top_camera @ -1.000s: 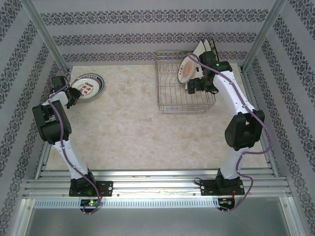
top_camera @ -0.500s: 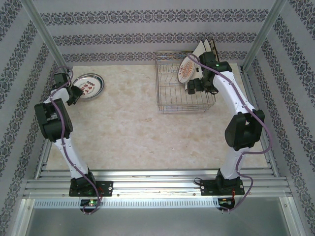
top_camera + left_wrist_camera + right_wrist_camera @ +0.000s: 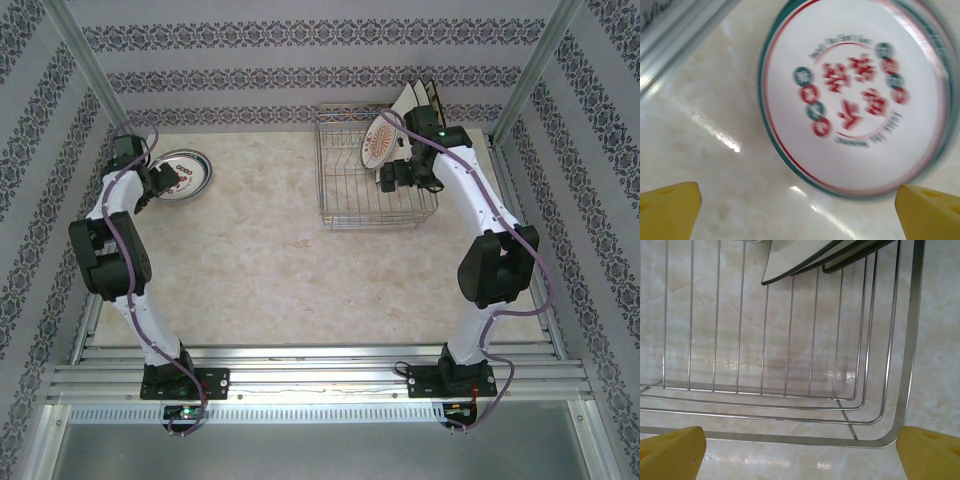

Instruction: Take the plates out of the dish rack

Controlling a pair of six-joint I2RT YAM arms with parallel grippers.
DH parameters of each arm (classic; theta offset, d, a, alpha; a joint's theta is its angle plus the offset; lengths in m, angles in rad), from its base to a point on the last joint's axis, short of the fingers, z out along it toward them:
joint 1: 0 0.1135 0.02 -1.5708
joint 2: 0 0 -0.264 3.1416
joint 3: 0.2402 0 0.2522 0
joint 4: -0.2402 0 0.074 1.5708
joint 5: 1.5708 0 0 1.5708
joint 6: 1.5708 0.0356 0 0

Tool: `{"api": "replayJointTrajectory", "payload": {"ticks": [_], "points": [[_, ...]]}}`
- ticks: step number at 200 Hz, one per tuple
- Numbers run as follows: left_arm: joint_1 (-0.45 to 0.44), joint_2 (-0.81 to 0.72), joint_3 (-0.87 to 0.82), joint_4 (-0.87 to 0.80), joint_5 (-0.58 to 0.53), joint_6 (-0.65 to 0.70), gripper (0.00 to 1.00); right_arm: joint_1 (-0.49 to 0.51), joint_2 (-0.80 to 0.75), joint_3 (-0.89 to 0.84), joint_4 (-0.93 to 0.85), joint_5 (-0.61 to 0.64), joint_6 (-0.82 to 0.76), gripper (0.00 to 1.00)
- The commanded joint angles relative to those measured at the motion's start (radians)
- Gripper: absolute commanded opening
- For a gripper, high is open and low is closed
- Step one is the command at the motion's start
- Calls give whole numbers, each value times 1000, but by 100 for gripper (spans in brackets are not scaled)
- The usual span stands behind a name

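Where the table (image 3: 270,250) runs toward its far-left corner, at about ten o'clock in the overhead view, a loose round plate (image 3: 190,170) lies flat on the marble-look top, well apart from the rack. The left gripper (image 3: 800,215) hangs above the plate's near-left side and hides part of its rim from overhead. Its yellow fingertips (image 3: 670,210) are spread wide at seven and five o'clock of the wrist picture. Only bare table lies between them, and the plate's rim sits just beyond. Up close, the left wrist camera gives detail the overhead is too far to resolve: a green outer line, a red inner line, and green and red roundels ringing red characters, all somewhat blurred. An aluminium rail (image 3: 685,30) crosses at eleven o'clock.

At one o'clock of the table stands the wire dish rack (image 3: 350,190). A racked round plate (image 3: 375,142) with an orange-red pattern stands on edge in the rack's far half, and the right arm's purple cable (image 3: 392,118) loops across its upper right. Square plates (image 3: 412,98) lean at the far-right corner, rising above the rack's rim.

The right gripper (image 3: 800,455) hovers over the rack's near-right corner, its fingers spread and holding nothing. The right wrist camera looks down through the floor wires to the tabletop. It shows the rounded corner of the frame at five o'clock and the dark-edged lower corners of the square plates at twelve o'clock.
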Motion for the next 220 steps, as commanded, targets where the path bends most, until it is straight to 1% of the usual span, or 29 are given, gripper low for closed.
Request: {"api": "replayJointTrajectory", "payload": {"ticks": [1, 25, 55, 70, 82, 97, 120, 139, 164, 184, 220], "points": [[-62, -115, 54, -183, -25, 127, 100, 27, -20, 66, 4, -22, 15, 98], [-147, -145, 132, -319, -23, 158, 100, 56, 10, 147, -10, -12, 26, 98], [-251, -165, 171, -410, -21, 176, 100, 64, 32, 201, 11, 27, 67, 98], [-304, -149, 202, -463, -61, 196, 100, 65, 51, 229, 47, 25, 83, 98], [-340, -126, 230, -508, -91, 212, 100, 65, 95, 288, 46, 33, 91, 98], [-378, -102, 246, -537, -111, 219, 100, 69, 177, 410, 20, 70, 99, 98], [-409, -89, 228, -526, -96, 218, 100, 71, 301, 590, -12, 117, 103, 98], [-420, -79, 228, -519, -93, 215, 100, 70, 383, 690, -6, 153, 98, 98], [-433, -43, 267, -523, -97, 222, 100, 61, 475, 791, 16, 191, 96, 98], [-437, -12, 305, -528, -97, 226, 100, 49, 535, 840, 46, 219, 105, 98], [-444, 22, 335, -530, -121, 231, 100, 29, 656, 947, 86, 222, 119, 96]]}}
